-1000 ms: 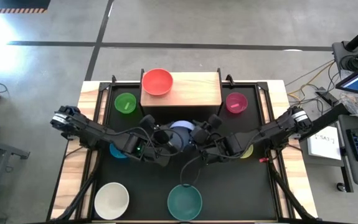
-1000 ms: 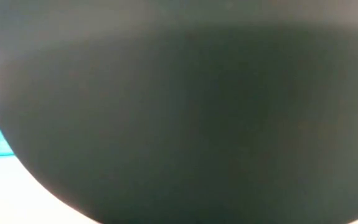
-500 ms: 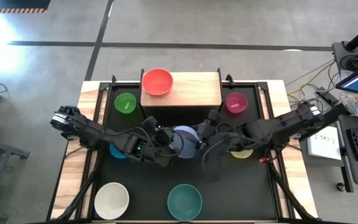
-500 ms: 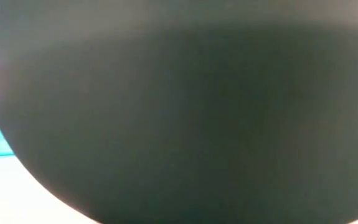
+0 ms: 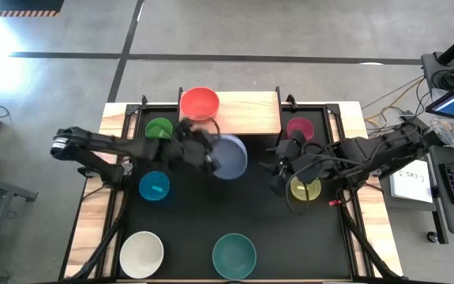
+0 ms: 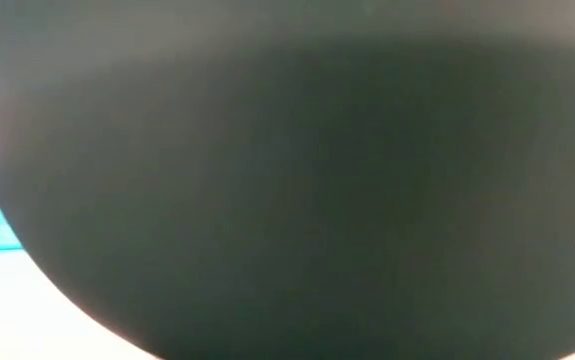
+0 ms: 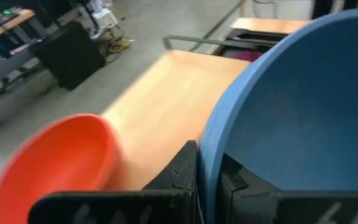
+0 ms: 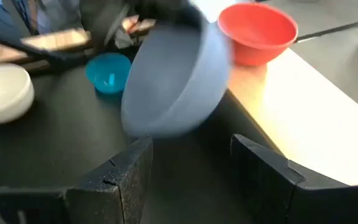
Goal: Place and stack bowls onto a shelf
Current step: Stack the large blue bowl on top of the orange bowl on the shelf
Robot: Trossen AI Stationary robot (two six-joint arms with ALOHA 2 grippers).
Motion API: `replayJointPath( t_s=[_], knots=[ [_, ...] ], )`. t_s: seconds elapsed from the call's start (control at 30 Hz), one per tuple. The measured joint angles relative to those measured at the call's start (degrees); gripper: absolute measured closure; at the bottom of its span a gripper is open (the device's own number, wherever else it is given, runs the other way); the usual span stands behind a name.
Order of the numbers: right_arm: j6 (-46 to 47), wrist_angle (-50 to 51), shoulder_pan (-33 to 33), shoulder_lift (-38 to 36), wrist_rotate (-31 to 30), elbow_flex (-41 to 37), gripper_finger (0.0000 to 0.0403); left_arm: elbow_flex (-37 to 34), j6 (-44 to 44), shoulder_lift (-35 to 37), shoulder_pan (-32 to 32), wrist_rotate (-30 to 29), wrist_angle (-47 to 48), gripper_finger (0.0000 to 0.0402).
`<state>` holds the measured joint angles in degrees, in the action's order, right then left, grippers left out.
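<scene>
My left gripper [image 5: 205, 151] [image 7: 207, 163] is shut on the slate blue bowl [image 5: 230, 156] [image 8: 172, 81], which hangs tilted in the air just in front of the light-wood shelf [image 5: 246, 114] [image 7: 160, 93]. The red bowl [image 5: 200, 103] [image 7: 54, 162] [image 8: 256, 31] stands on the shelf's left end. My right gripper [image 5: 276, 170] [image 8: 191, 168] is open and empty, to the right of the slate blue bowl and beside the yellow bowl [image 5: 305, 189]. My left gripper pinches the slate blue bowl's rim [image 7: 207, 146] on the side toward the table's left, one finger outside the wall [image 7: 183, 168] and one inside [image 7: 230, 180]. The fingers come level from the left. The bowl is lifted clear and tipped on its side.
On the black tabletop stand the green bowl [image 5: 159, 130], pink bowl [image 5: 299, 128], small blue bowl [image 5: 154, 186] [image 8: 108, 71], cream bowl [image 5: 141, 254] [image 8: 1, 90] and teal bowl [image 5: 234, 255]. The shelf's middle and right are bare wood. A dark round shape [image 6: 287, 180] fills the low view.
My left gripper has lifted the slate blue bowl off the table's middle and carried it up and toward the far edge, to the shelf's front; the bowl has tipped onto its side. My right gripper has drawn back from the bowl toward the table's right edge.
</scene>
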<state>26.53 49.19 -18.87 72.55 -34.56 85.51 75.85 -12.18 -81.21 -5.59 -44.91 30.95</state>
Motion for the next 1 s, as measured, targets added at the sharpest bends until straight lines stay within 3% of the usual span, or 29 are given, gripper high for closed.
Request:
replayJointPath(
  t_s=[0.27,0.47,0.6,0.83,1.0],
  knots=[
    [0.7,0.0,0.0,0.5,0.1,-3.5,0.0197,0.0,2.0,8.0,18.9,8.4,1.0,0.0401],
    [1.4,0.1,0.0,0.6,0.1,-4.7,0.0197,-0.2,0.5,8.8,30.3,11.0,1.0,0.0401],
    [1.5,0.1,0.0,0.6,0.1,-5.5,0.0197,-0.2,0.5,6.6,34.5,18.3,1.6,0.0401],
    [2.0,0.1,0.0,0.6,0.1,-5.9,0.0197,0.8,0.8,2.4,38.0,18.7,2.2,0.0401],
    [2.5,0.3,0.0,0.6,0.2,-6.3,0.0197,4.1,1.2,1.1,39.4,18.7,8.0,0.0401]
  ],
)
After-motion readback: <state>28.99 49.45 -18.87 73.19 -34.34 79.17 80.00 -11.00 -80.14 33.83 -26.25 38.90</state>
